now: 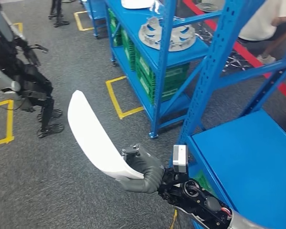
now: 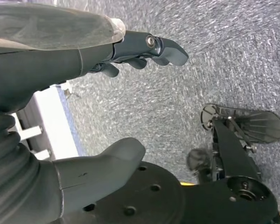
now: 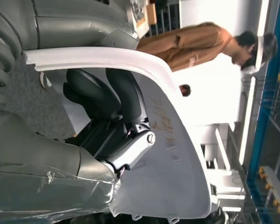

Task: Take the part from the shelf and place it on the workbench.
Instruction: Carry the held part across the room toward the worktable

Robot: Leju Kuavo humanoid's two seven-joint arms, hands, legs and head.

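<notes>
Already off the shelf, the white part [image 1: 93, 138] rode in your right hand [image 1: 143, 171], fingers clamped on its near end, long axis pointing away; your left hand [image 2: 96, 116] hung empty, fingers apart.

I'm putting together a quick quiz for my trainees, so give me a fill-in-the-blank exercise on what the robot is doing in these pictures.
1. The white part is held by the robot's ____ hand.
2. The shelving unit beside the robot is painted ____.
3. The floor is marked with ____ tape lines.
4. The left hand holds ____.

Missing words: right; blue; yellow; nothing
</notes>
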